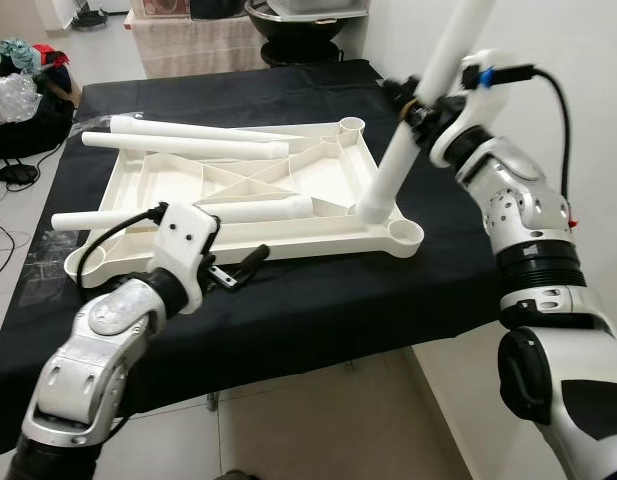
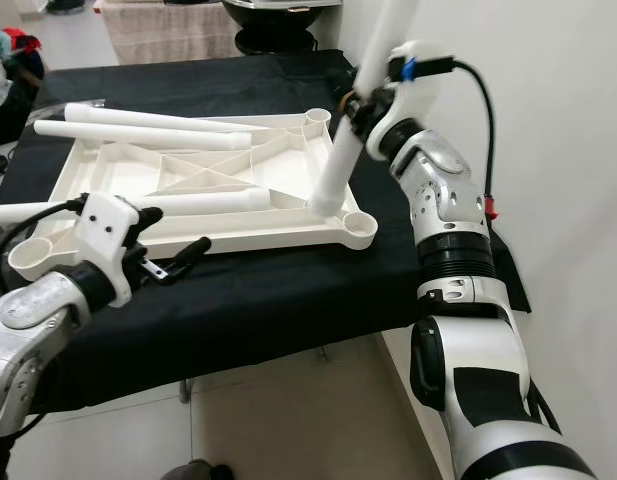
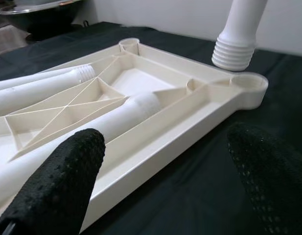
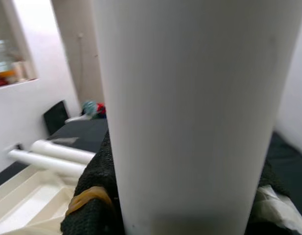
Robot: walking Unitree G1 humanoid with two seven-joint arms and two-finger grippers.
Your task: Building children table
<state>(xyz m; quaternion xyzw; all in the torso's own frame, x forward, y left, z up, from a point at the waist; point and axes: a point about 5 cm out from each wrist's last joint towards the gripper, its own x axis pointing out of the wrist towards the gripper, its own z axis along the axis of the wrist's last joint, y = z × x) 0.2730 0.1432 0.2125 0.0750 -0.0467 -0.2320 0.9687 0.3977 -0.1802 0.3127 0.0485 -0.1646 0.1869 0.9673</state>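
At the near edge of the black-draped work table [image 1: 318,300], the left gripper [image 1: 250,262] hovers with its two black fingers spread apart and grasping nothing, just beside the near rim of the upturned cream plastic tabletop with ribbed underside [image 1: 328,185]. Beyond it, three loose white plastic tube legs [image 1: 203,138] lie across the ribs. Toward the right corner, the right gripper [image 1: 420,108] is clenched around a fourth white threaded leg [image 1: 393,165], tilted, its ribbed end just beside the near-right round corner socket [image 1: 402,235] but seemingly not seated in it. The step in hand looks like fitting this leg; next it likely needs shifting over the socket, standing upright, and twisting in. That corner sits near the table's right edge, with a wall close behind the arm, so room there is tight; the left side is freer.
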